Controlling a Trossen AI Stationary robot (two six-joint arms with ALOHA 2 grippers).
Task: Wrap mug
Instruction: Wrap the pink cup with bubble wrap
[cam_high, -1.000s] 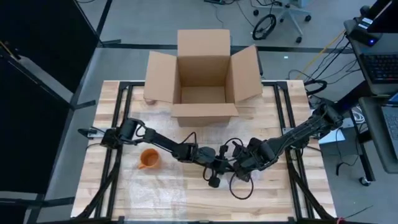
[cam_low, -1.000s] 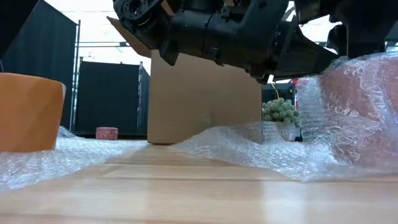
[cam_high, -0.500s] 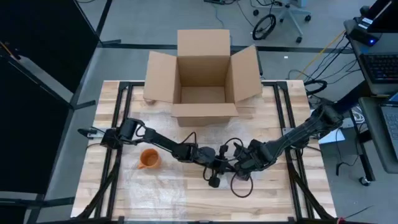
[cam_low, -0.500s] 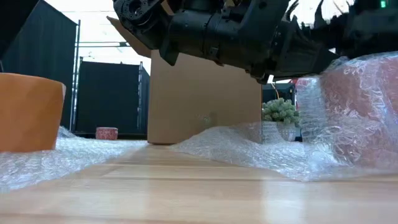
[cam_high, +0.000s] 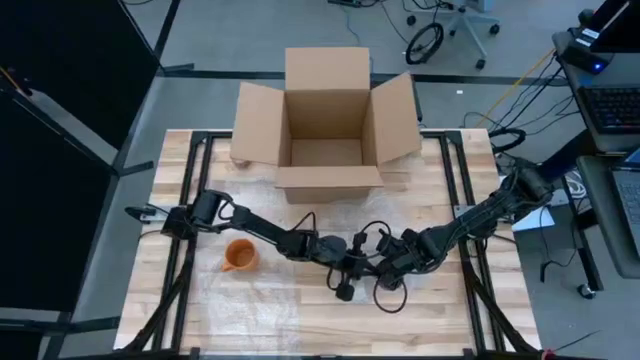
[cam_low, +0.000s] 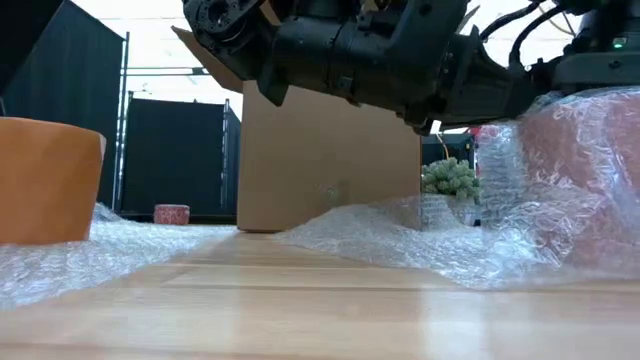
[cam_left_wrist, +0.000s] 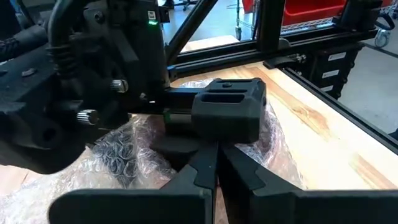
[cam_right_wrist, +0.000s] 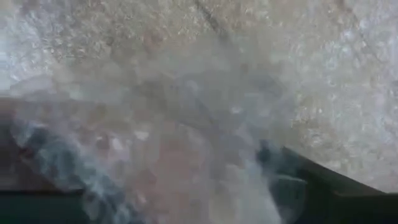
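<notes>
High view: the orange ceramic mug (cam_high: 239, 256) stands unwrapped at the lower left of the wooden slatted bench (cam_high: 440, 320), on the clear bubble-wrap sheet (cam_high: 290, 290), well apart from both hands. The left hand (cam_high: 344, 284) and right hand (cam_high: 388, 281) meet at lower centre over a pinkish mug wrapped in bubble wrap. The open brown cardboard box (cam_high: 325, 120) sits at upper centre.

Low view: the orange mug fills the left edge; the wrap is around the pinkish mug at the right, under the dark arms.

Left wrist view: the left hand's fingers (cam_left_wrist: 205, 171) are pressed together at the bottom centre, seemingly pinching the wrap, with the right arm's body just beyond.

Right wrist view: film covers the lens; whether that hand is spread or pinching, I cannot tell.

To do this well, I judge the pinched edge should be closed around the pinkish mug under the hands, keeping the sheet taut so the mug isn't tipped.
</notes>
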